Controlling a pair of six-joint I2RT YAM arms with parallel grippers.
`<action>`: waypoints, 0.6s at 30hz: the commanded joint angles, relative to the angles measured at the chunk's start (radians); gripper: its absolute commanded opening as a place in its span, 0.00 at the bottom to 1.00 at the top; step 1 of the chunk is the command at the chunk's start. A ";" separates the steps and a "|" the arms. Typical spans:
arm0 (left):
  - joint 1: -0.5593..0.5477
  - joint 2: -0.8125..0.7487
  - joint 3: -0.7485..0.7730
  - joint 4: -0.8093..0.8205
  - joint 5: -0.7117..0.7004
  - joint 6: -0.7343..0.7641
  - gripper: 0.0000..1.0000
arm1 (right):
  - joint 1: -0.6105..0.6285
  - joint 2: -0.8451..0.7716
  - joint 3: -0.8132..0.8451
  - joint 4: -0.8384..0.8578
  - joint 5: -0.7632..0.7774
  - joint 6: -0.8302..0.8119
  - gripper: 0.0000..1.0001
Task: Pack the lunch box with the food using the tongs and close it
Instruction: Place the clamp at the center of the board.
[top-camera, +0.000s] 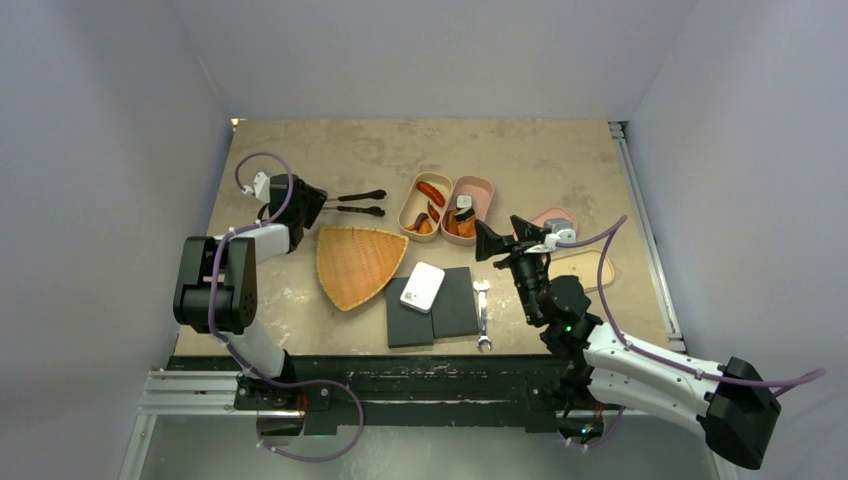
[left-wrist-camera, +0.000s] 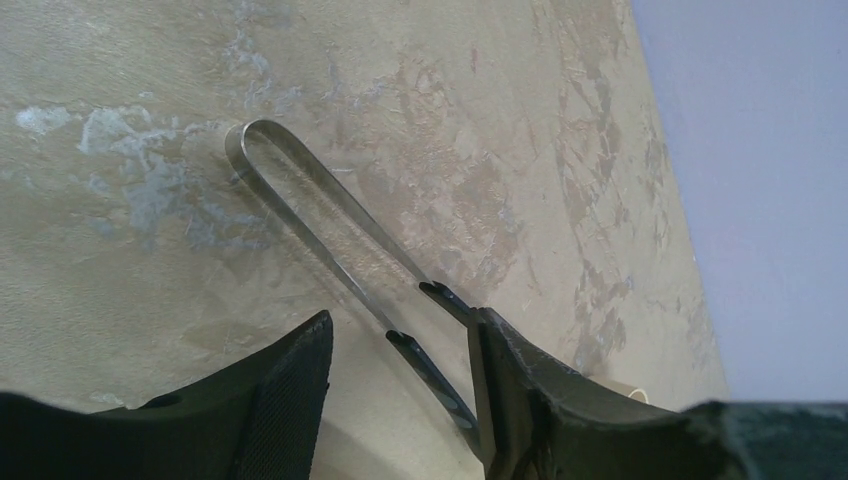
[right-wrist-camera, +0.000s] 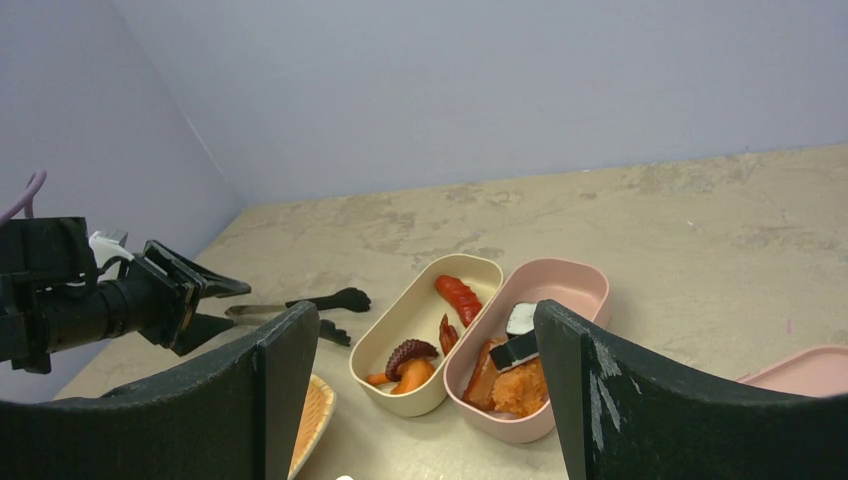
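2 arms reach over a tan table (top-camera: 560, 150). The left gripper (top-camera: 315, 203) sits at the far left, fingers parted and released. The tongs (top-camera: 358, 203) lie flat on the table, their thin arms passing between those fingers, black tips toward the lunch box. The right gripper (top-camera: 500, 236) hangs spread wide, holding nothing, just beside the pink half (top-camera: 487, 195). A woven tray (top-camera: 355, 265) lies near the centre. The pink half and the cream half (top-camera: 405, 207) stand touching, uncovered. The food (top-camera: 431, 192), in red, orange, brown and black-and-white pieces, sits inside both halves.
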 joint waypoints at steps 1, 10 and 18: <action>0.011 -0.024 -0.008 0.030 0.011 0.008 0.53 | -0.004 -0.009 -0.007 0.021 0.029 0.003 0.82; 0.006 -0.190 0.096 -0.173 -0.055 0.286 0.62 | -0.004 -0.010 0.003 0.012 0.022 0.012 0.82; -0.106 -0.249 0.296 -0.383 0.016 0.649 0.62 | -0.003 -0.018 0.016 -0.069 0.010 0.134 0.84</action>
